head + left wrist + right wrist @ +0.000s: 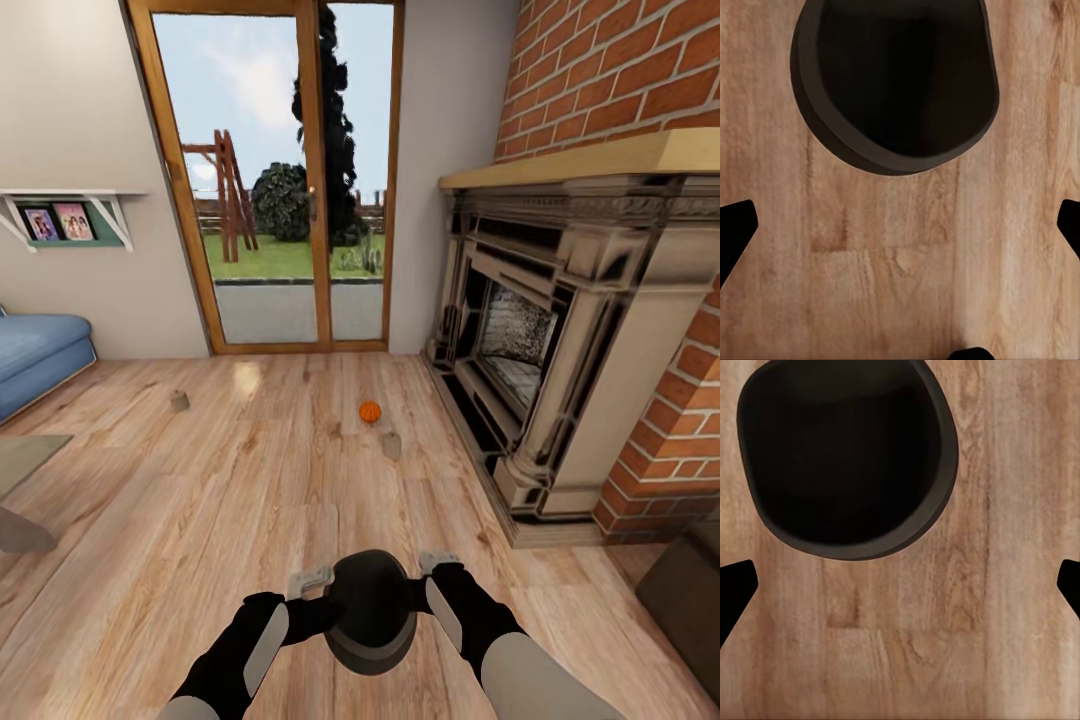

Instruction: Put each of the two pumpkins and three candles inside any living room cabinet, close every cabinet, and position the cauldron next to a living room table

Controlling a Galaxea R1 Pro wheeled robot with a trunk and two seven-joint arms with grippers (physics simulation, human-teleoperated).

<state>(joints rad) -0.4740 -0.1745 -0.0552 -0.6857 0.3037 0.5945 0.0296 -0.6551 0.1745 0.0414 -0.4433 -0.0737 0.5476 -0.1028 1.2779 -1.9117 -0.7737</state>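
The cauldron [370, 610], a dark round pot with an open mouth, is seen on the wooden floor [200, 520] directly in front of the robot, between the two arms. The left gripper [310, 579] and the right gripper [438, 561] are held on either side of its rim; in the wrist views the jaws of both are spread wide, and nothing is gripped. One pumpkin [370, 411] is seen on the floor farther ahead, near the fireplace [540, 340]. One candle [391, 444] lies just beside it, and another candle [180, 400] is found well apart to the left, toward the blue sofa [35, 355]. A glass door [275, 180] is seen beyond.
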